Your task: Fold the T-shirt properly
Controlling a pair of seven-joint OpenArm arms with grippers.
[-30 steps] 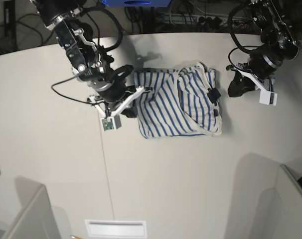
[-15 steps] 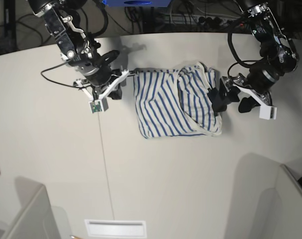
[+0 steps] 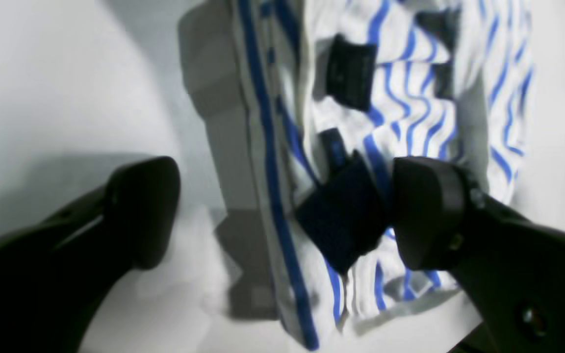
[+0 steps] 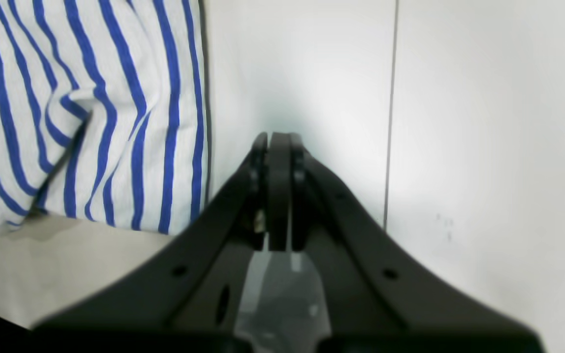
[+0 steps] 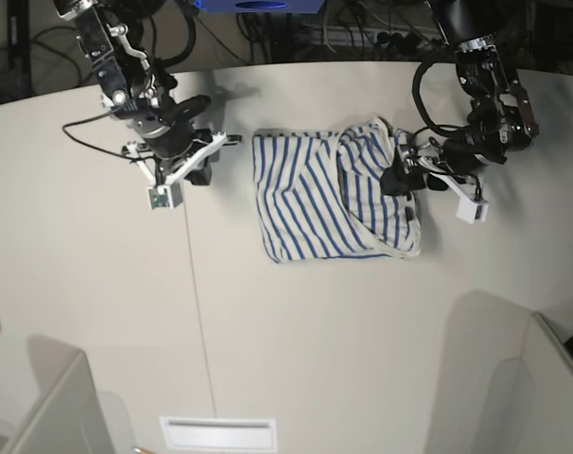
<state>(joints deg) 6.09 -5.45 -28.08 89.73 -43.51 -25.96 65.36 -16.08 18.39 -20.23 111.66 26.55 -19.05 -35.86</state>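
Spreading wide, our left claw [image 3: 282,215] sits at the neck side of the T-shirt [image 5: 334,194], one finger [image 3: 140,211] over bare counter [image 5: 296,350] and the other finger [image 3: 429,215] over the striped cloth. Between them runs the shirt's folded edge, and a dark navy tag [image 3: 341,220] lies against the inner side of the finger that is over the cloth. We cannot tell whether that finger touches the fabric. A second dark tag [image 3: 351,71] shows further along the neck area in the left wrist view.

Our right claw [image 4: 277,191] is pressed together with nothing between its fingers. It hangs over bare counter just beside the shirt's straight striped edge, apart from the cloth. A thin seam line [image 4: 391,113] in the counter runs past it on the other side.

From the base view, the T-shirt lies folded into a rough rectangle on the pale counter, between our two arms. Its neck opening and rumpled layers face our left claw [image 5: 405,180], while the flatter striped part faces our right claw [image 5: 232,139].
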